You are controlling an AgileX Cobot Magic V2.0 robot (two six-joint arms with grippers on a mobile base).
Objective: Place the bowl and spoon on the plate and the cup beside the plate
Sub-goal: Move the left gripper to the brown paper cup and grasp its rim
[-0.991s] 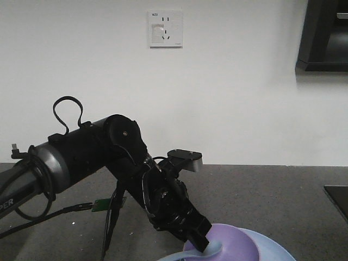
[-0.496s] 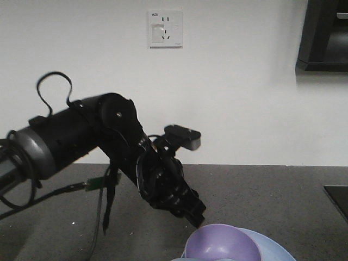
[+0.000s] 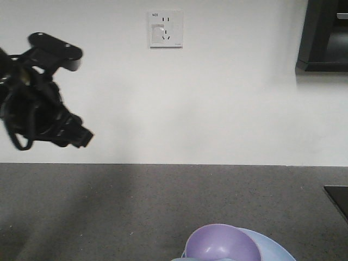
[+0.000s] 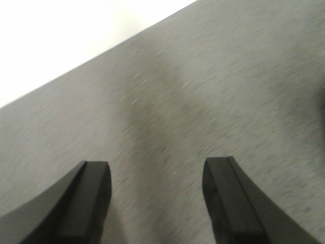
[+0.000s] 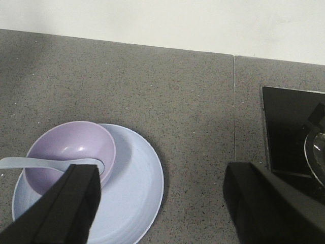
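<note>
Overhanging the lavender plastic bowl (image 5: 71,152), the pale plastic spoon (image 5: 30,163) may tip if bumped; left gripper (image 4: 157,203), right gripper (image 5: 162,213) gape empty.

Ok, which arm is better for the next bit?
Probably right. The right claw hangs open above the plate, where the bowl and spoon already sit, with bare counter beside. The left claw, also open, is raised off to the side. The cup isn't in view.

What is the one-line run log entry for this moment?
bowl: on plate | spoon: in bowl, handle over rim | cup: not in view | left claw: open, empty | right claw: open, empty
</note>
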